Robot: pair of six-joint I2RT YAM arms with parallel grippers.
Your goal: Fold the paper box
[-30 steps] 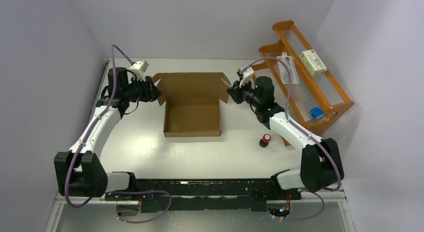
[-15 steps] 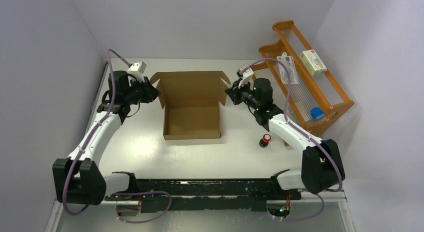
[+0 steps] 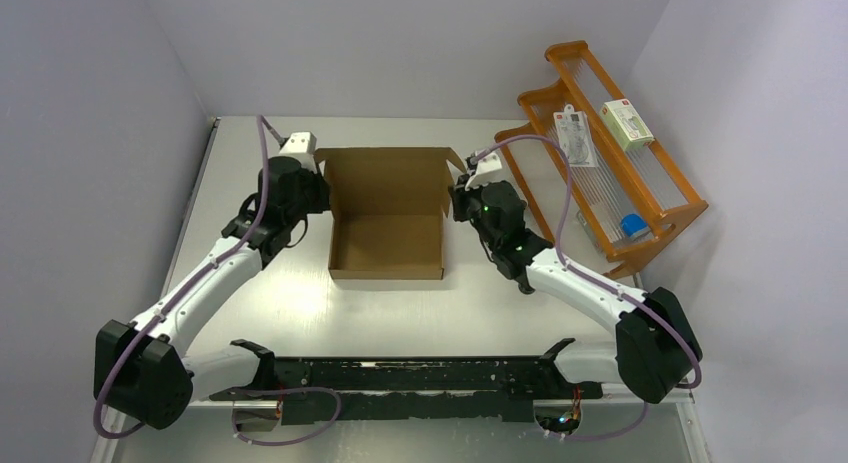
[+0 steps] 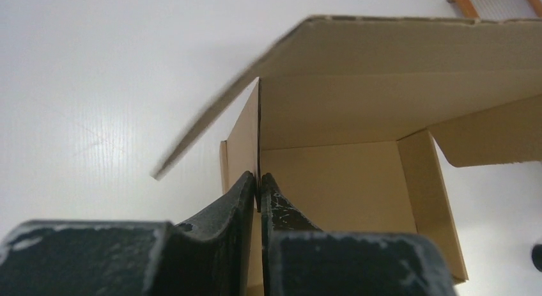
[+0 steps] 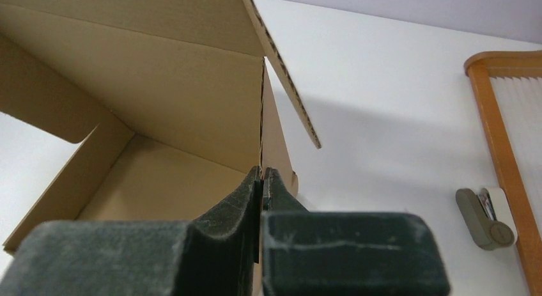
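Observation:
The paper box (image 3: 385, 245) is brown corrugated cardboard in the middle of the table, its shallow tray formed and its lid panel (image 3: 385, 178) raised at the back. My left gripper (image 3: 322, 193) is shut on the lid's left side flap (image 4: 259, 117), which runs edge-on between the fingers (image 4: 243, 200). At the opposite corner my right gripper (image 3: 456, 198) is shut on the right side flap (image 5: 263, 104). In the left wrist view the gripper (image 4: 259, 181) looks into the tray (image 4: 332, 174). In the right wrist view the gripper (image 5: 262, 172) sits at the tray's right wall (image 5: 179, 98).
An orange wooden rack (image 3: 610, 173) stands at the right, close behind my right arm. It holds a white-and-green carton (image 3: 627, 123), a blister pack (image 3: 573, 135) and a blue item (image 3: 631, 225). A small grey object (image 5: 486, 222) lies beside the rack.
Both grippers have closed on the lid's side flaps. The right arm now covers the small red-capped object.

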